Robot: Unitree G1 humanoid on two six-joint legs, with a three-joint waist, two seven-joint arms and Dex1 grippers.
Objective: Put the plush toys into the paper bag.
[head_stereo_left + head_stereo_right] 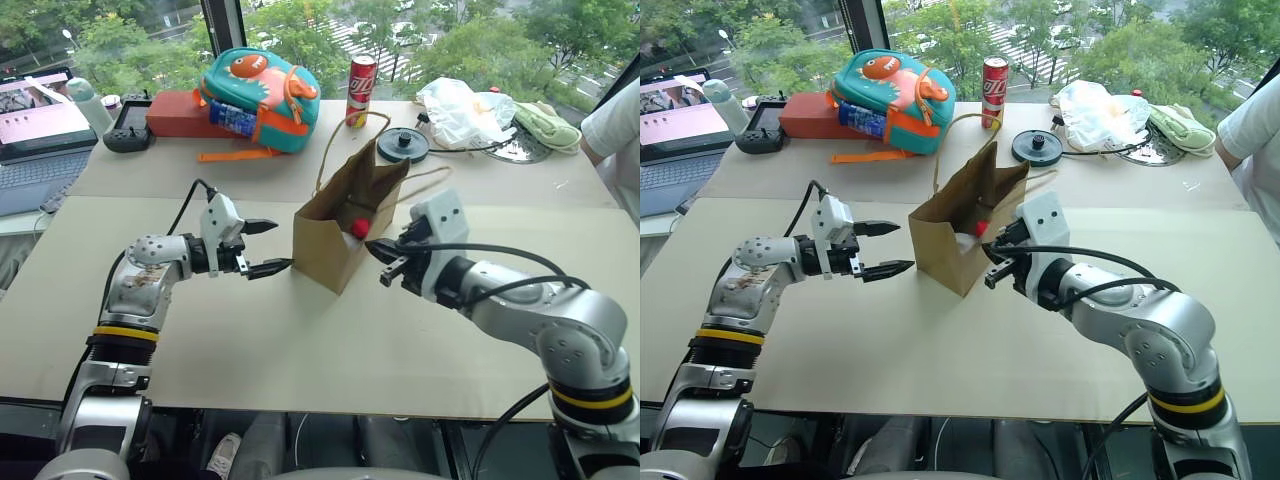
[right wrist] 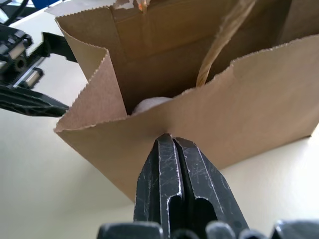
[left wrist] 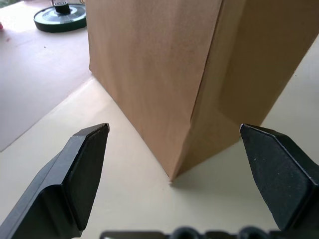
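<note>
1. Standing upright near the middle of the pale tabletop (image 1: pixel 300 340), the plain brown kraft paper bag (image 1: pixel 335 235) has its mouth open and two thin tan cord handles looping above it.
2. Both plush toys sit inside: the red chili-shaped toy (image 1: pixel 359 228) shows at the rim, and the pale grey roundish toy (image 2: pixel 149 104) lies lower in the bag.
3. The right gripper (image 2: pixel 172 142) has its fingers pressed fully together with nothing between them, tip just at the bag's near wall.
4. The left gripper (image 1: pixel 270 247) is spread wide and empty, facing the bag's creased corner, close but apart.
5. Judgement: the toys appear deposited; any withdrawal should be slow, since thin, stiff, serrated-edged paper tips easily.
6. Behind stand a teal-and-orange dinosaur backpack (image 1: pixel 262 98) and a red drinks can (image 1: pixel 361 90).
</note>
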